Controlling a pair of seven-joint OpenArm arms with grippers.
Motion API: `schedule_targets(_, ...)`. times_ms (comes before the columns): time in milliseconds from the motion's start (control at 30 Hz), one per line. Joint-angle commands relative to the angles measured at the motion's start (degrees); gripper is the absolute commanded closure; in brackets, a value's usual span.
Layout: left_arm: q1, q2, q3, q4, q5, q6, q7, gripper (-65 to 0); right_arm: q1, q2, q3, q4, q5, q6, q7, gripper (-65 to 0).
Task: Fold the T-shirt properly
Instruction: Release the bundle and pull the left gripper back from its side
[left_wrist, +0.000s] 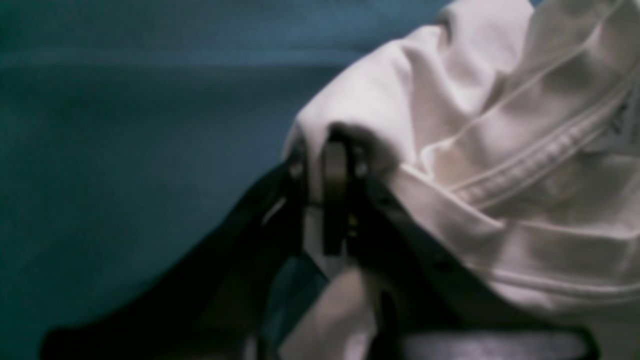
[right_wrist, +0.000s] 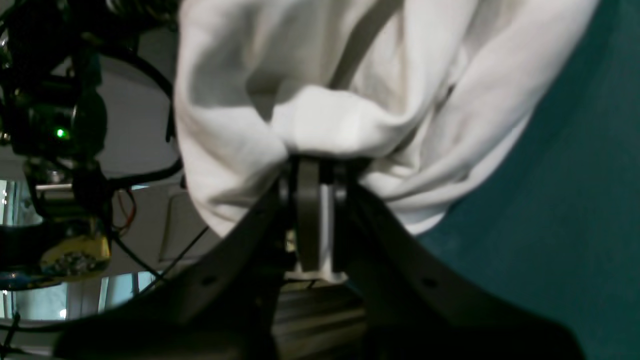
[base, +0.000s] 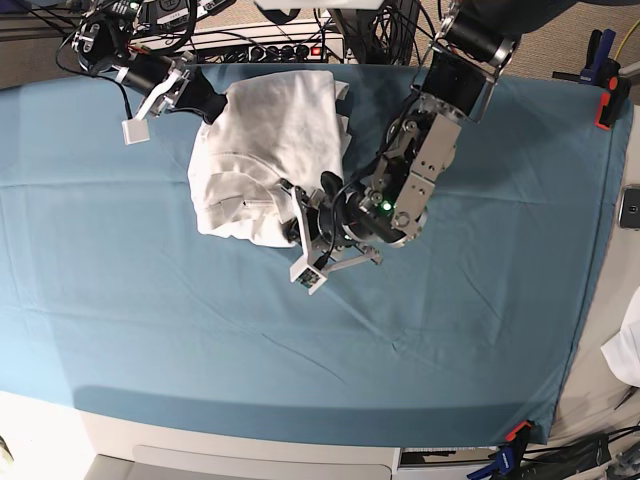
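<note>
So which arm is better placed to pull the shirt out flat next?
Probably the left. Its gripper clamps the T-shirt at the near edge, with open teal table cover ahead of it. The right gripper pinches the far corner by the table's back edge.

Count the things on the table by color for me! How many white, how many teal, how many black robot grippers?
White: 1, the T-shirt
Teal: 1, the table cover
Black: 2, the left gripper and the right gripper, both pinching the shirt
Total: 4
</note>
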Motion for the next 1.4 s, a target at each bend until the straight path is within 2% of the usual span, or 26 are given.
schedule_targets(0,-1.8,0.6,-0.1,0.7,0.2,0.0,-1.6,0.0,-0.5,0.5,0.2,1.0,2.0,0.3,0.6,0.0)
schedule_targets(500,-1.9,0.6,-0.1,0.7,2.3,0.2,-1.7,0.0,-1.0,0.5,0.2,1.0,-0.1,0.3,0.6,0.0)
schedule_targets(633,-2.2,0.6,-0.1,0.8,2.3,-0.1,-1.7,-18.1,-1.0,0.5,0.2,1.0,-0.1,0.3,0.6,-1.1)
schedule_targets(667,-2.3,0.6,-0.1,0.8,2.3,-0.3,-1.5,-21.2,-0.9,0.6,0.3,1.0,-0.1,0.3,0.6,-4.6)
schedule_targets(733,-2.7,0.6,-0.1,0.8,2.3,-0.2,-1.0,-22.6,-0.9,0.7,1.2,1.0,0.1,0.3,0.6,-12.9)
schedule_targets(800,-3.0,0.6,-0.1,0.8,2.3,-0.2,-0.8,-22.6,-0.9,0.7,3.1,1.0,0.1,0.3,0.6,-17.3)
schedule_targets(1000,-4.3,0.5,-0.1,0.9,4.4,0.0,-0.3,-22.6,-0.7,1.3,13.6,1.1,0.1,0.3,0.6,-17.2)
schedule_targets(1133,-5.9,0.1,-0.1,1.8,6.1,0.2,2.3,-21.9,-0.5,3.9,20.5,1.1,2.0,0.3,0.6,-17.2)
schedule_targets(1167,-6.2,-0.3,-0.1,2.4,6.3,0.2,2.6,-19.1,-0.5,4.6,21.6,1.1,2.0,0.3,0.6,-16.5)
schedule_targets(1200,-6.3,-0.7,-0.1,3.0,6.3,0.3,2.9,-13.0,-0.5,5.3,22.5,1.1,2.0,0.3,0.6,-13.0)
schedule_targets(1233,-6.3,-1.2,-0.3,3.7,6.4,1.0,3.1,-4.6,-0.5,5.8,23.1,1.2,2.0,0.3,0.6,-6.7)
schedule_targets(1267,-6.3,-1.6,-0.7,4.4,6.3,1.8,3.1,0.0,-0.5,6.2,23.4,1.4,2.0,0.3,0.6,0.0)
schedule_targets(1367,-5.6,-2.9,-3.1,6.2,4.1,2.1,4.0,0.0,-0.5,6.3,23.4,2.4,2.0,0.3,0.6,0.0)
